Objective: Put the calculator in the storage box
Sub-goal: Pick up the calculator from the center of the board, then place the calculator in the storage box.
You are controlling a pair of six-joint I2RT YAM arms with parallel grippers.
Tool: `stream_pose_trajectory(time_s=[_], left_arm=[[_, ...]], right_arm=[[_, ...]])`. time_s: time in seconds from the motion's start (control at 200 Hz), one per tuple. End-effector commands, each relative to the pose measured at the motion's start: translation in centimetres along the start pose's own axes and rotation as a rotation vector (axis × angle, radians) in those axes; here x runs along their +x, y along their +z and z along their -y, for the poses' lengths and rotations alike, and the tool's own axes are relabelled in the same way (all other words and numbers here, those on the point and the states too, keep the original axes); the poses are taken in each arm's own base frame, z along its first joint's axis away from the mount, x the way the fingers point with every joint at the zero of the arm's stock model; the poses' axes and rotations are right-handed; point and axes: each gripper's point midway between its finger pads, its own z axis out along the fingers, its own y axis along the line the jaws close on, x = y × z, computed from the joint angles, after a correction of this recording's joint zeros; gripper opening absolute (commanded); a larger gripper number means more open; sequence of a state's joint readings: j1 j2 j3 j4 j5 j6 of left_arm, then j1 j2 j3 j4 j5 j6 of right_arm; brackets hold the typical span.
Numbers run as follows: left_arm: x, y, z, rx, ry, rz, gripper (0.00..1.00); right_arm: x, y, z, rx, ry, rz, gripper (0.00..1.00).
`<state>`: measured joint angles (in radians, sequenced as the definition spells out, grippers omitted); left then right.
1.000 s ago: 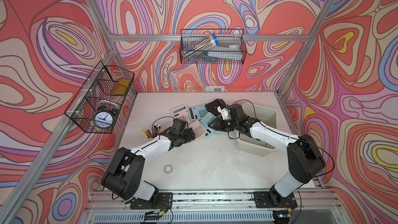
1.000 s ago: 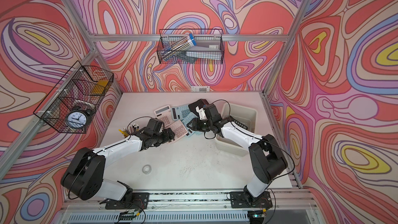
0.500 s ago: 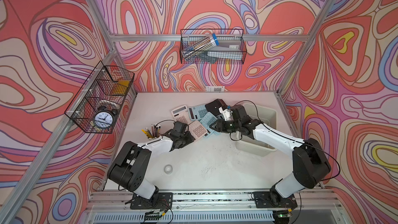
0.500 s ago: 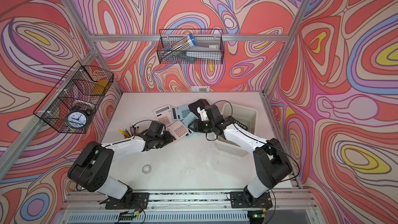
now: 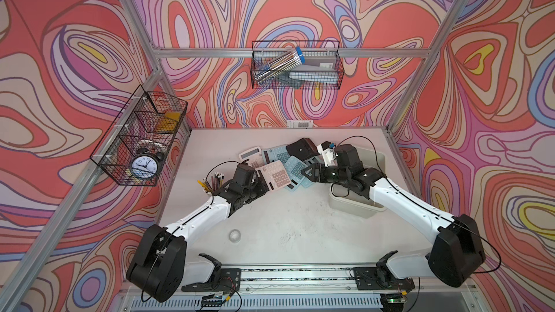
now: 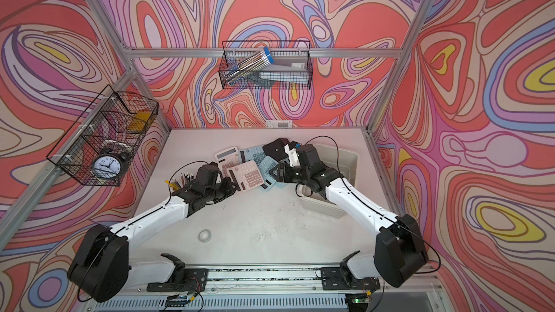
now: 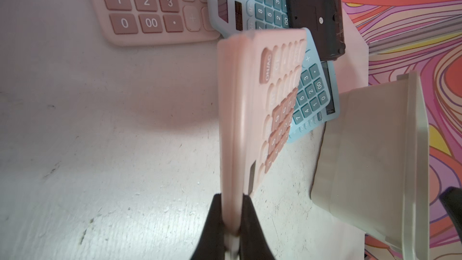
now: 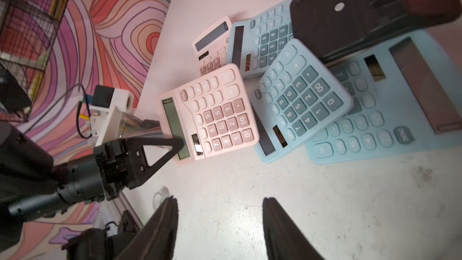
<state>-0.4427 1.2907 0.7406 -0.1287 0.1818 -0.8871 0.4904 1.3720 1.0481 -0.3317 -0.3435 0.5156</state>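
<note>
In a top view my left pincer point(image 5: 264, 184) is clamped on the display end of the pink calculator point(image 5: 274, 172), mid-worktop, with the storage box point(image 5: 351, 205) apart by the right edge. Left wrist: it looks like light, stiff, slick plastic, so this end grip may pivot. A key point(image 7: 266, 68) reads ON/AC. Right wrist: my right pincer point(image 8: 220, 202) gapes empty.

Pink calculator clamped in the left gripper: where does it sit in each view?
Both top views: pink calculator at the pile's near edge, mid-table.
Left wrist: edge-on, mid-picture, pinched by the left gripper.
Right wrist: keys showing, mid-picture.
Shared landmark: black object at the pile's far side.
</note>
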Motion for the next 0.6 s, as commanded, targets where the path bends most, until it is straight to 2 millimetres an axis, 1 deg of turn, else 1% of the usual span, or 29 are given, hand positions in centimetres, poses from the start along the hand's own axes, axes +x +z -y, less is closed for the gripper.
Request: stream_pose_trajectory(time_s=[0.0,0.035,0.065,0.09,0.18,0.255,0.305,0.325,0.421,0.441,0.456,0.536,0.596], left_arm=[[-0.5,-2.3,3.4,0.044,0.098,0.007,0.00],[-0.3,-2.7,4.3,0.050,0.126,0.007,0.00],[-0.5,-3.2,5.5,0.071,0.152,0.020,0.00],[-0.1,-3.5,5.8,0.062,0.169,0.010,0.00],[0.4,-4.5,8.5,0.097,0.231,0.008,0.00],[0.8,-5.0,10.5,0.132,0.269,-0.002,0.00],[1.1,-5.3,11.7,0.147,0.296,-0.011,0.00],[1.1,-5.4,12.2,0.153,0.307,-0.012,0.00],[1.6,-5.7,14.3,0.177,0.356,-0.025,0.00],[1.7,-5.8,14.7,0.180,0.367,-0.028,0.00],[1.8,-5.8,15.1,0.184,0.376,-0.031,0.00],[2.1,-5.8,16.8,0.195,0.414,-0.044,0.00],[2.4,-5.6,17.9,0.199,0.442,-0.058,0.00]], right_arm=[[-0.2,-1.9,2.2,0.123,-0.015,0.040,0.70],[-0.3,-2.4,2.5,0.142,-0.018,0.049,0.73],[-0.4,-2.8,2.6,0.151,-0.022,0.055,0.75],[-0.5,-3.2,2.8,0.161,-0.024,0.058,0.75],[-0.9,-4.4,3.4,0.206,-0.023,0.084,0.77],[-1.5,-6.0,5.0,0.311,0.000,0.125,0.83],[-1.9,-7.4,6.6,0.419,0.021,0.165,0.86],[-2.1,-8.0,7.0,0.456,0.027,0.179,0.89],[-2.9,-11.2,9.1,0.625,0.081,0.273,0.93],[-2.8,-11.9,9.6,0.663,0.094,0.287,0.97],[-3.0,-12.5,9.8,0.687,0.104,0.306,0.98],[-3.2,-15.5,11.2,0.822,0.163,0.392,0.98],[-3.1,-17.3,12.1,0.906,0.200,0.437,0.98]])
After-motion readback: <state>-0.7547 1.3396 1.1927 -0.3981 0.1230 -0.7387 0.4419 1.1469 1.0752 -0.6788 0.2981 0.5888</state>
